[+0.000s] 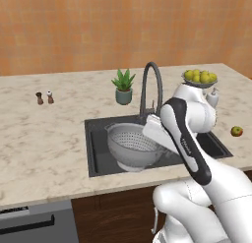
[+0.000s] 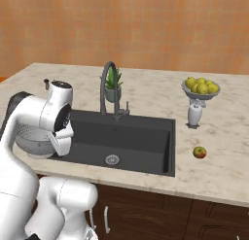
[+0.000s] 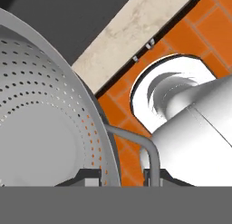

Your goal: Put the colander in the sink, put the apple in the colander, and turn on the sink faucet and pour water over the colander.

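Hand view looks along the claw point(image 3: 122, 175), whose two dark tips sit pinched on the rim of the colander point(image 3: 41, 109), one tip inside the pierced wall and one outside, next to the thin side handle. From the left base view, the colander point(image 1: 132, 144) hangs tilted above the left half of the sink point(image 1: 98, 153), held at its right edge by the arm; whether its base ring touches the basin floor cannot be told. In the right base view the colander point(image 2: 35, 142) shows partly behind the white arm, at the near left edge of the sink point(image 2: 141, 137), whose round silver drain lies bare in the black basin. The sink faucet point(image 1: 150, 87) arches up behind the basin, its spout curving over toward the sink. A potted plant point(image 1: 123, 87) stands just beside it on the worktop point(image 1: 44, 138). The apple point(image 2: 199, 152) lies on the worktop right of the sink, well apart from the colander. Behind it, a footed fruit bowl point(image 2: 200, 88) holds heaped yellow-green fruits.
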{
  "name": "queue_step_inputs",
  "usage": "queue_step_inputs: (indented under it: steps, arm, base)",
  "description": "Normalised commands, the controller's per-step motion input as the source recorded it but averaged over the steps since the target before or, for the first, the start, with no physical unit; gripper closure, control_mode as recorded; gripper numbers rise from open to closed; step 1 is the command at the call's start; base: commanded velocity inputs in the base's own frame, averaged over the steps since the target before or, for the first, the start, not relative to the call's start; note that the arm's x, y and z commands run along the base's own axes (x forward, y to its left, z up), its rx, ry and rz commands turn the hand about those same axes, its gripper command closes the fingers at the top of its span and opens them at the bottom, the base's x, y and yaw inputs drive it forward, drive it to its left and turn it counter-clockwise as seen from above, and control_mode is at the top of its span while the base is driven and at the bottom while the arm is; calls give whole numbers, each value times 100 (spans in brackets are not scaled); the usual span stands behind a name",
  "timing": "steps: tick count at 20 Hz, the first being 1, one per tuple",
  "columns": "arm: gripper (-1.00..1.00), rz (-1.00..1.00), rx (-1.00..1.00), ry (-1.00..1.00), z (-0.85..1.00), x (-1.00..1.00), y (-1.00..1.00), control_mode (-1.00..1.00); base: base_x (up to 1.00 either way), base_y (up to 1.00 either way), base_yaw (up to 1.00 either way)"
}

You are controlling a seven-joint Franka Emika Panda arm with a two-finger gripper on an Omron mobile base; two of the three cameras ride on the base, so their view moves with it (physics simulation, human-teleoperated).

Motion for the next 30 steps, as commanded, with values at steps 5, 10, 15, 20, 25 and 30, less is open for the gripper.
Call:
queue_step_inputs:
  steps: [5, 10, 15, 20, 25, 30]
  arm:
    - [100, 10, 0, -1, 0, -11, -74, -100]
    - [100, 19, 0, -2, 0, -14, -67, -100]
    - [100, 18, 0, -2, 0, 5, -70, -100]
    - [100, 18, 0, 0, 0, 4, -70, -100]
    - [100, 14, 0, 0, 0, 31, -61, -100]
    - [100, 11, 3, -3, 0, 45, -42, -100]
  base:
    - [0, 0, 0]
    - [0, 0, 0]
    - [0, 0, 0]
    - [0, 0, 0]
    - [0, 0, 0]
    - [0, 0, 0]
